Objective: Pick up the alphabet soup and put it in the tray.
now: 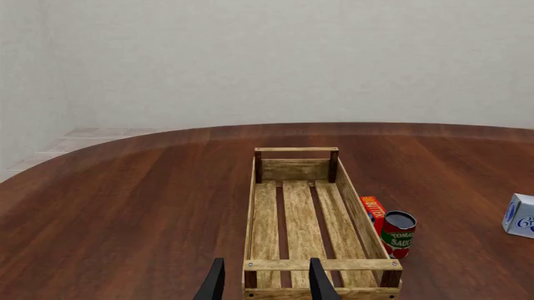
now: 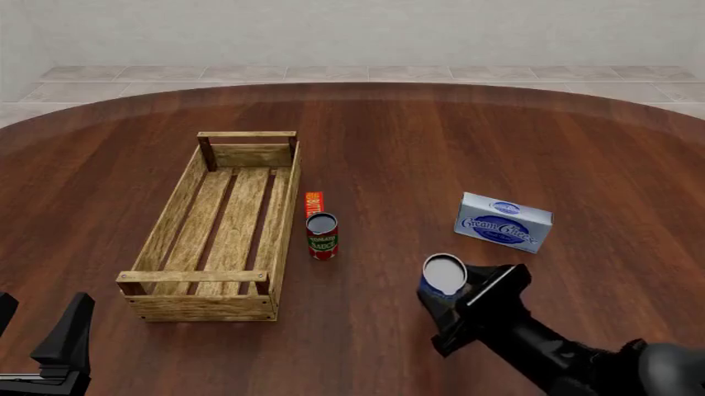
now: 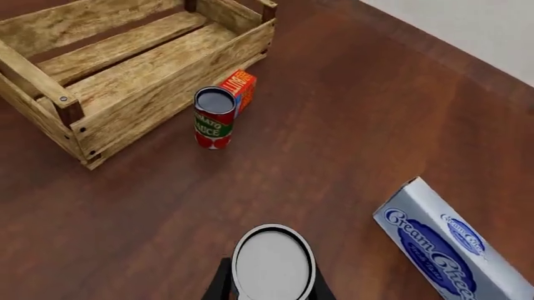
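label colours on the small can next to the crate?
The small cylindrical tomato sauce can beside the light-wood crate: red with green band; right wrist view.

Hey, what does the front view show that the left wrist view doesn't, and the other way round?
Only the front view shows the right gripper closed around the alphabet soup, with the whole cream cheese box beyond it. Only the left wrist view shows the left gripper from behind, fingers apart, at the near end of the tray, and looks straight down the tray's length; the cream cheese box is cut off at the frame edge. Both show the tray, the tomato sauce can and the red-orange box behind it.
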Available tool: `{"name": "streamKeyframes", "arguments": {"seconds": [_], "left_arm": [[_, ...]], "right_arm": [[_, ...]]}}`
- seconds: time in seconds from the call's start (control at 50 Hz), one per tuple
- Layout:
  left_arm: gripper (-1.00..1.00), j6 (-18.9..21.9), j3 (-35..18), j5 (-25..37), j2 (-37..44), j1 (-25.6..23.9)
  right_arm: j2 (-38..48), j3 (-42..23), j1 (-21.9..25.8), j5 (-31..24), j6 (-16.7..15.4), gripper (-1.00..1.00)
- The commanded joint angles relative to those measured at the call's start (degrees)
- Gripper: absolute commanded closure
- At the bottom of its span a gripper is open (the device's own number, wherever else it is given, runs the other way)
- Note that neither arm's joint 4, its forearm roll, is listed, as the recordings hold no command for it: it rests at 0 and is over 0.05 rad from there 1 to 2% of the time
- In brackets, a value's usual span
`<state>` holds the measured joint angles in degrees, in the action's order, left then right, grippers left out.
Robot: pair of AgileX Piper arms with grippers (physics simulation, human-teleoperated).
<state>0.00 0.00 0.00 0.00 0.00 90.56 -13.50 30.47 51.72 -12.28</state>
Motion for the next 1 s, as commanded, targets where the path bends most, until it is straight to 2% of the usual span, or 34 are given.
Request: {"name": "streamKeyframes", "arguments": {"seconds": [0.02,0.16,0.24,0.26,0.3,0.42,1.0], "left_arm": [[-1.00,0.00,0.00,0.00,0.00,0.00],[-1.00,0.00,0.00,0.00,0.00,0.00],[-1.00,0.00,0.00,0.00,0.00,0.00],[-1.00,0.00,0.00,0.00,0.00,0.00],[-1.00,0.00,0.00,0.00,0.00,0.00],[-1.00,0.00,0.00,0.00,0.00,0.00],[-1.00,0.00,0.00,0.00,0.00,0.00]], "right_arm": [[-8.96,-3.90,0.26,-8.33,-0.40,1.00],[-11.32,-6.89,1.65,-12.07,-1.59,1.00],[-11.81,-8.74,2.52,-14.08,-0.89,1.00],[-11.67,-8.67,3.14,-13.53,-2.19,1.00],[-11.75,-9.89,3.26,-14.79,-1.03,1.00],[-12.87,-13.12,4.75,-17.28,-1.52,1.00],[-9.47,-25.65,10.03,-22.91,-2.16,1.00]]}}
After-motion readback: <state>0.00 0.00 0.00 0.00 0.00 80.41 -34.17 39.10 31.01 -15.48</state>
